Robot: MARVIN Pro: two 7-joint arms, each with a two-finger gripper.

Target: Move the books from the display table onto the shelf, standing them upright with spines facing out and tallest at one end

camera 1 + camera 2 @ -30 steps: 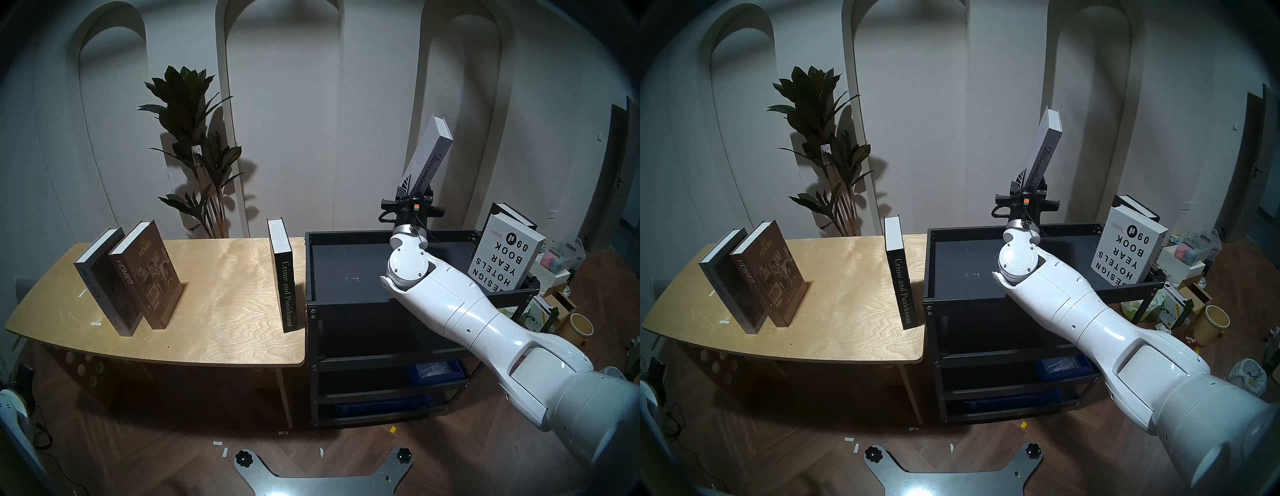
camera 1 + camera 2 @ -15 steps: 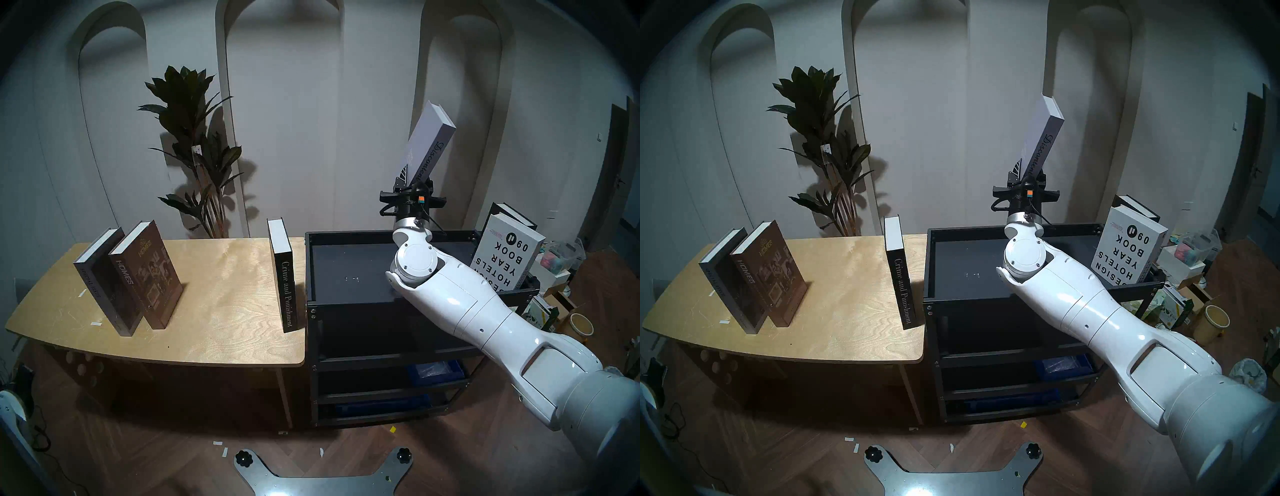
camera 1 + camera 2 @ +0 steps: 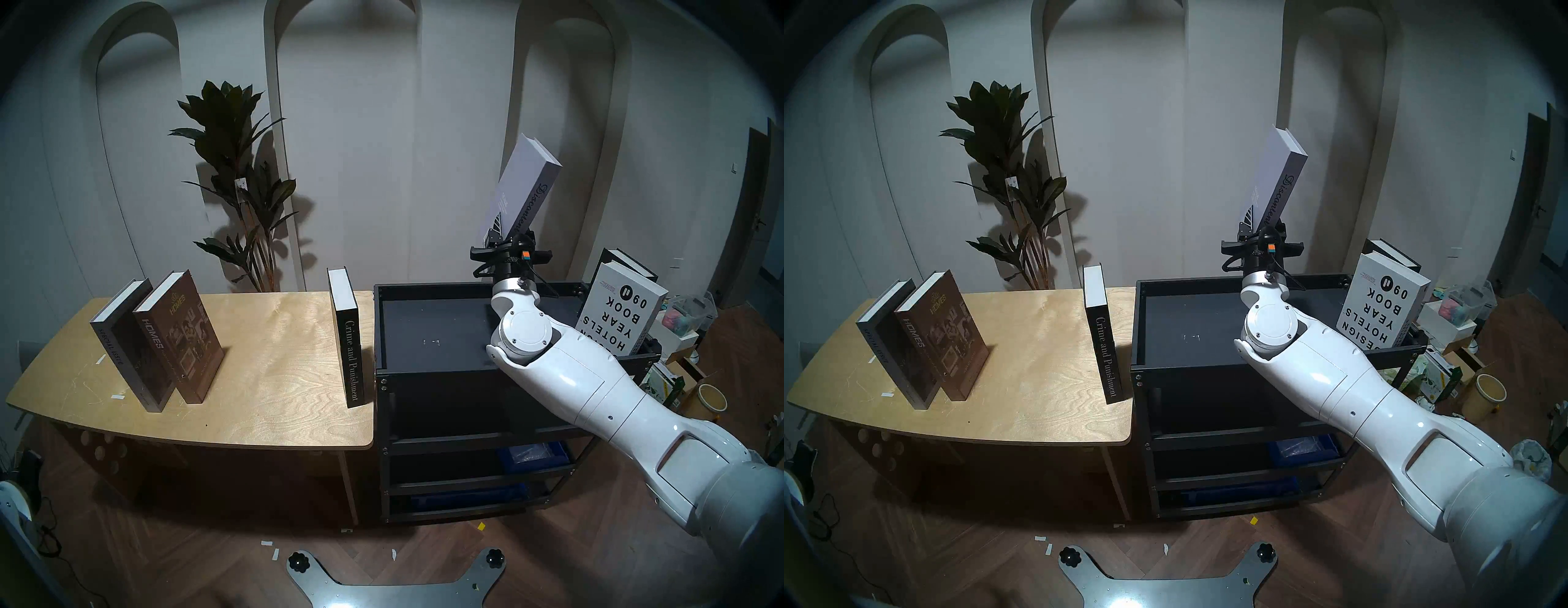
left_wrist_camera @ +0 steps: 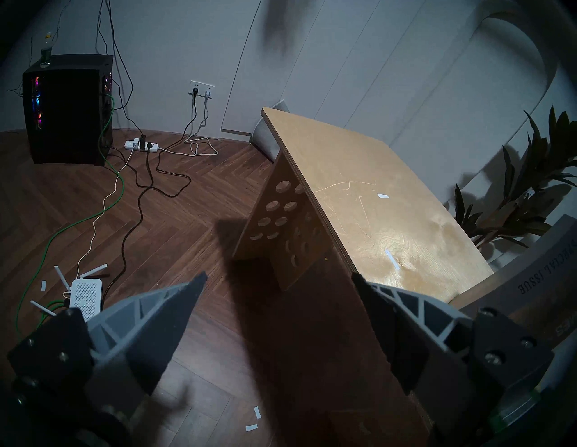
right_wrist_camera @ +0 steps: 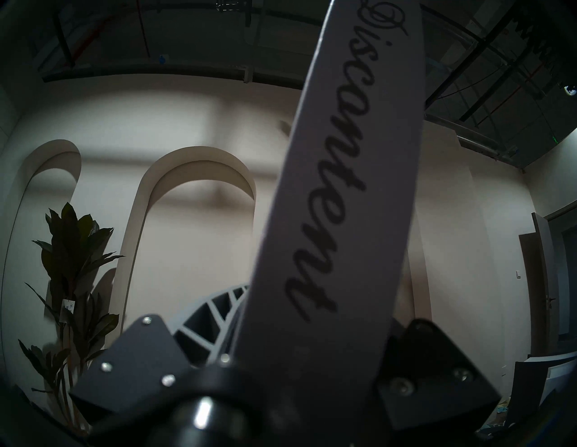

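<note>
Above black shelf (image 3: 428,335): "Discontent" (image 3: 524,187) spine-forward, leaning right.

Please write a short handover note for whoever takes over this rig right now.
Right pincer: shut on the Discontent book, held tilted above the shelf.
Left pincer: open, empty, beside the display table.
Done: Design Hotels Yearbook and a black book behind it stand at the shelf's right end.
Left: set Discontent down; then move Special Issue, Homes, Crime and Punishment.
</note>
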